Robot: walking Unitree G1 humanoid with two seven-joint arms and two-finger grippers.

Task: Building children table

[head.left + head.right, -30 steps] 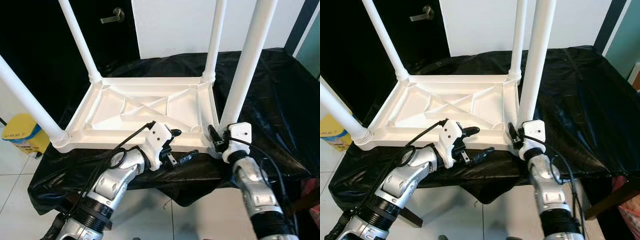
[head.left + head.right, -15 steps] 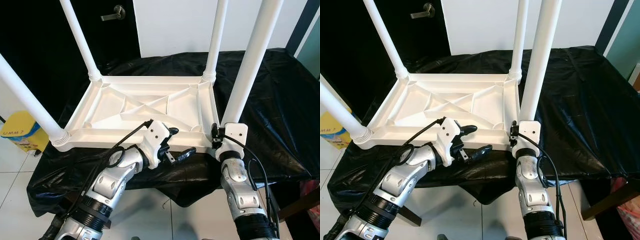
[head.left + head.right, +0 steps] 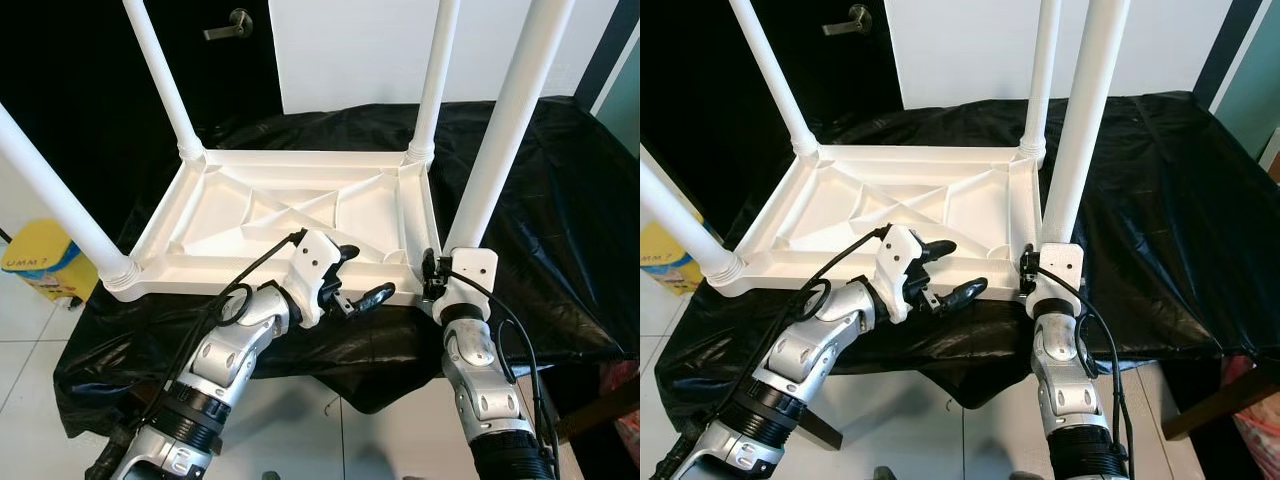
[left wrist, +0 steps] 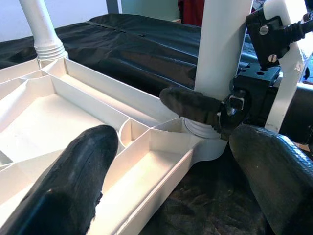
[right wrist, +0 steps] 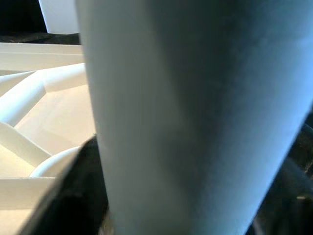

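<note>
The white tabletop (image 3: 290,215) lies upside down on a black-covered table. Three white legs (image 3: 165,85) (image 3: 435,80) (image 3: 55,205) stand in its corners. At the near right corner a fourth leg (image 3: 510,120) stands in its socket, and my right gripper (image 3: 443,265) is shut around its base. In the left wrist view one of its black fingers (image 4: 195,105) wraps the leg (image 4: 222,44) just above the threaded collar. My left gripper (image 3: 360,275) is open at the tabletop's front rim, a little left of that corner, holding nothing.
A black plastic sheet (image 3: 560,200) covers the work table and hangs over its front edge. A yellow bin (image 3: 40,262) stands on the tiled floor at the left. A dark door with a lever handle (image 3: 228,26) is behind.
My left gripper has barely moved, still at the front rim. The right forearm swung in under the leg, still gripping it.
</note>
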